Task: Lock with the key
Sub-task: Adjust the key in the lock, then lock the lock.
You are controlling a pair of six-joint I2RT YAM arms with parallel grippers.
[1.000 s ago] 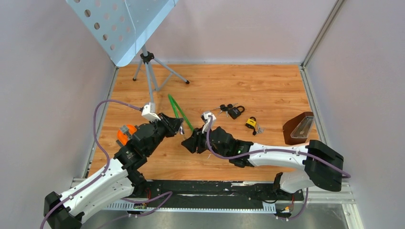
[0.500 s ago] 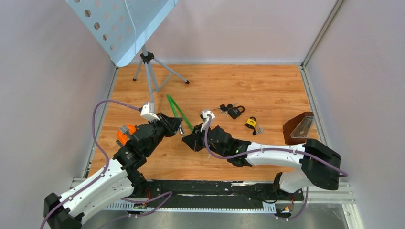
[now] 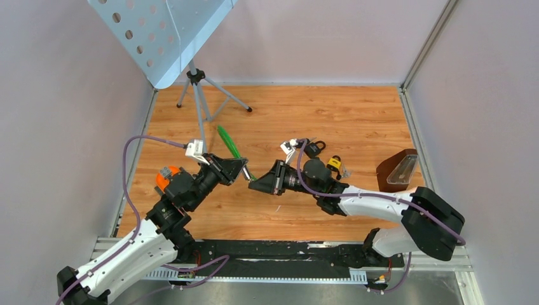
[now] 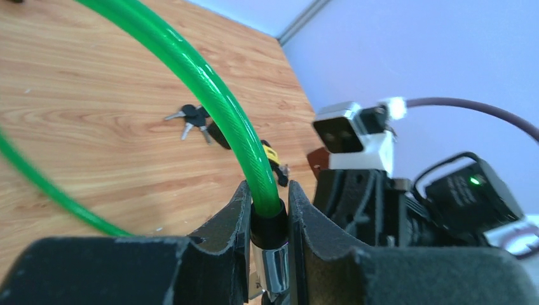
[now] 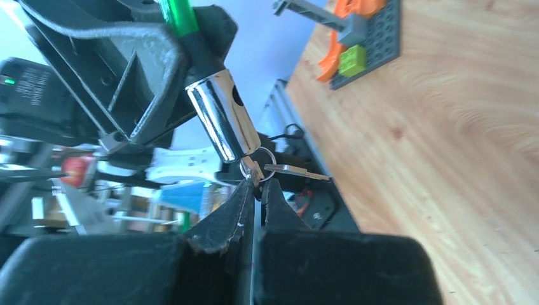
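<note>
Back along the forearm of the left claw (image 3: 240,166), an orange and grey toy-brick assembly (image 3: 166,178) lies on the wooden tabletop (image 3: 356,114). The left claw is clamped on the green plastic-coated cable lock (image 3: 227,140). Its two fingers (image 4: 232,229) squeeze the black collar where the cable ends. The green loop arches up and away from the fingertips. The shiny chrome lock barrel (image 5: 222,124) sticks out just past them, held off the table.

At the barrel's free end sits a small silver key (image 5: 253,170). It is pinched flat between the closed tips of the right claw (image 3: 253,185), which faces the left claw tip to tip. How far the key sits inside the barrel cannot be told. A second flat silver key (image 5: 295,170) juts sideways just beside the right claw's tips.

Back by the right claw's wrist lies a black padlock with a bunch of keys (image 3: 314,149). A small yellow padlock (image 3: 334,164) is next to it, and farther out along the right forearm is a brown wedge-shaped box (image 3: 397,170).
</note>
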